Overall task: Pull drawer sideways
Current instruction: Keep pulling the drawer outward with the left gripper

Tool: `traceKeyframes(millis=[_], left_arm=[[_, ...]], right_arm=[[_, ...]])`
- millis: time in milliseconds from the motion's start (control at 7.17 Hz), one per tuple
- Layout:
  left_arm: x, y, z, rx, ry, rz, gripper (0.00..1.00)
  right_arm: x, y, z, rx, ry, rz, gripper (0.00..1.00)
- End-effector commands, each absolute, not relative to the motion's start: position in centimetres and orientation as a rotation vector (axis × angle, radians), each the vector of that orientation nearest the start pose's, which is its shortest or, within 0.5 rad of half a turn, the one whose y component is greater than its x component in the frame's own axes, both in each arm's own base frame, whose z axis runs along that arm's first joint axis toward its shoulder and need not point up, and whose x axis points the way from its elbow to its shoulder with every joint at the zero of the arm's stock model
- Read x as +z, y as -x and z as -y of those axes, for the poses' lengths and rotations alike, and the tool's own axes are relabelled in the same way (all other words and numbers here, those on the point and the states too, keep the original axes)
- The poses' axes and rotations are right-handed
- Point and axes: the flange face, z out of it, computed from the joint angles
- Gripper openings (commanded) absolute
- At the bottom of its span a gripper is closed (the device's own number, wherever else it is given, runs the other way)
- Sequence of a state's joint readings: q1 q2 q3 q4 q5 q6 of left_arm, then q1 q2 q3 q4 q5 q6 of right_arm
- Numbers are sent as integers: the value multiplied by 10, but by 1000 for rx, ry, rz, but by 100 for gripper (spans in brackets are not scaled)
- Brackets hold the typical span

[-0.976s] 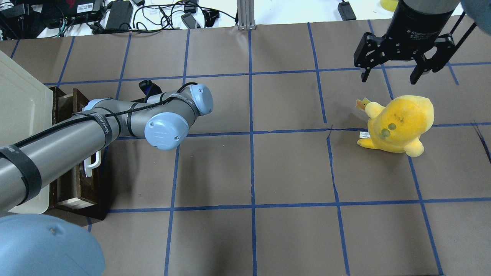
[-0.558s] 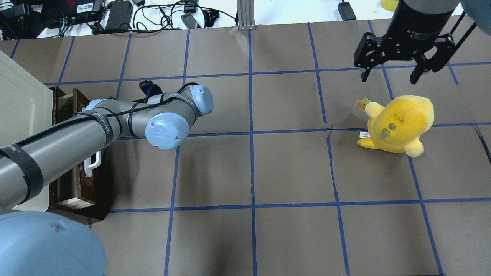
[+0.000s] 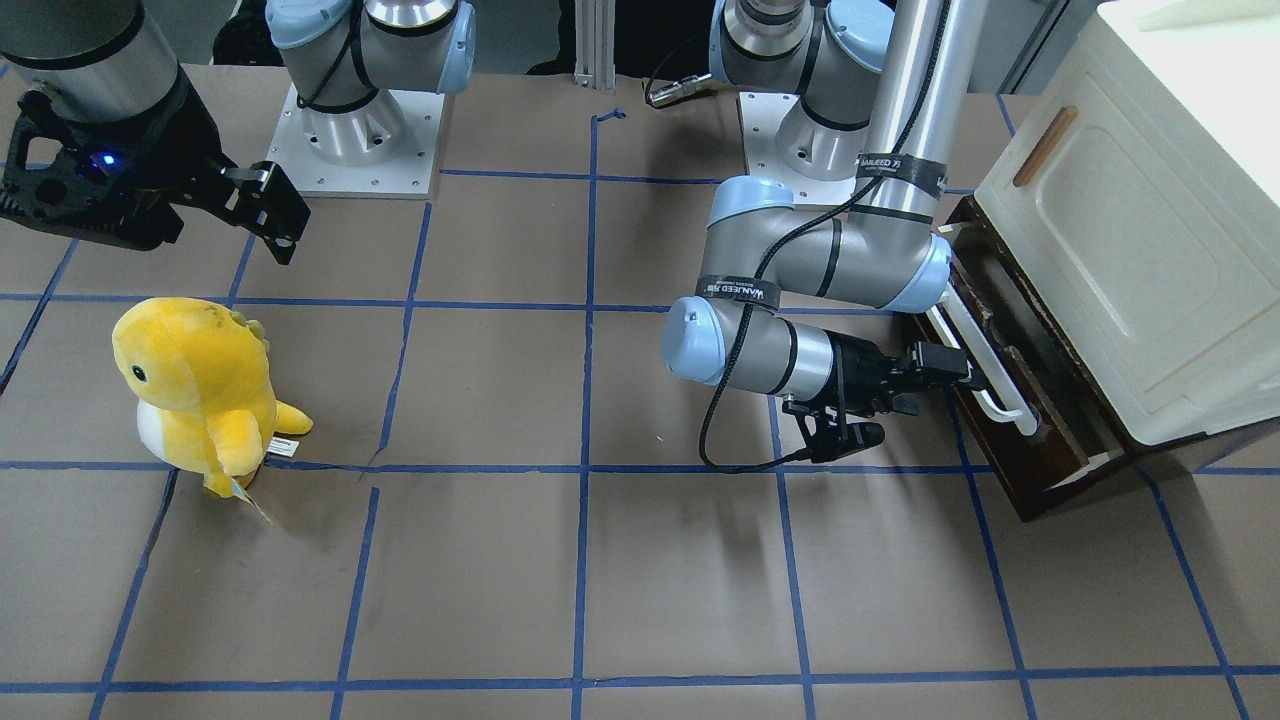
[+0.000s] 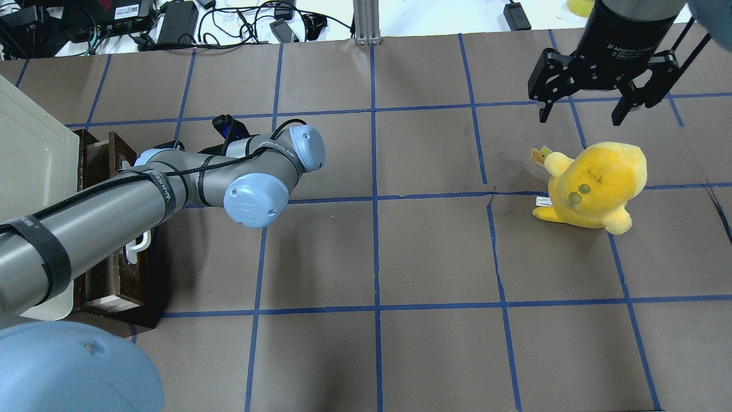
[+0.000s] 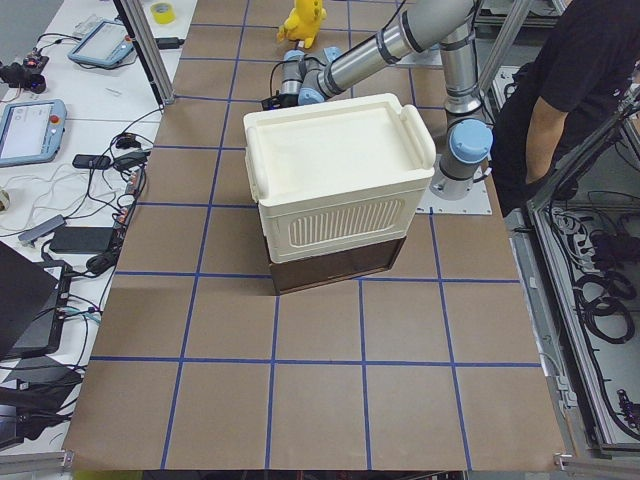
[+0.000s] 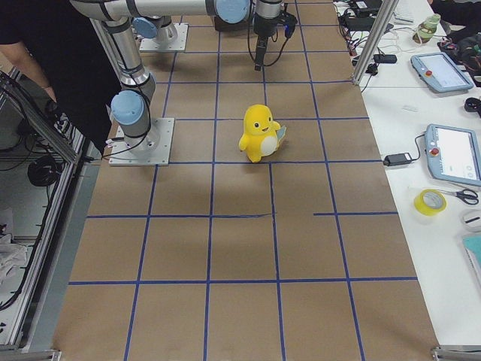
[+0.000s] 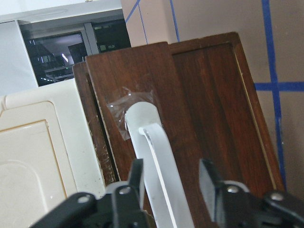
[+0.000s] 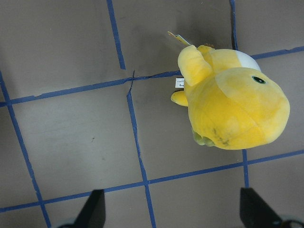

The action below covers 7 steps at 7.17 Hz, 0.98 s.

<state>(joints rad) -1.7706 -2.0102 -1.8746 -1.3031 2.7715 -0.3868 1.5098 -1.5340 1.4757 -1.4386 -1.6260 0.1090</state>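
The drawer (image 3: 1015, 440) has a dark brown front and sits partly pulled out under the cream cabinet (image 3: 1120, 230). Its long white bar handle (image 3: 985, 378) runs along the front. In the left wrist view my left gripper (image 7: 171, 178) is open. Its fingers (image 7: 135, 180) straddle the handle (image 7: 152, 156), with a small gap on one side. From overhead the drawer (image 4: 153, 274) is partly hidden by my left arm, and the gripper is hidden too. My right gripper (image 4: 580, 111) hangs open and empty at the far right.
A yellow plush toy (image 4: 595, 183) stands on the brown, blue-taped table below my right gripper. Cables and power bricks (image 4: 177, 23) lie beyond the far edge. A person (image 5: 570, 80) stands beside the robot's base.
My left arm's elbow and wrist have shifted slightly to the right, away from the cabinet. The drawer front has stayed where it was. My right gripper has not moved.
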Motion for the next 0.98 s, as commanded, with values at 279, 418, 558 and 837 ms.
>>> traceKeyframes(millis=[279, 418, 558, 837], left_arm=[[194, 143, 503, 92, -141, -1893, 92], [191, 140, 497, 104, -145, -1888, 84], [190, 138, 492, 102, -139, -1884, 81], [189, 136, 490, 107, -138, -1884, 67]], right_arm=[[504, -98, 506, 116, -266, -3185, 100], [504, -97, 506, 116, -269, -3185, 100], [504, -98, 506, 116, -266, -3185, 100], [504, -98, 506, 116, -266, -3185, 100]])
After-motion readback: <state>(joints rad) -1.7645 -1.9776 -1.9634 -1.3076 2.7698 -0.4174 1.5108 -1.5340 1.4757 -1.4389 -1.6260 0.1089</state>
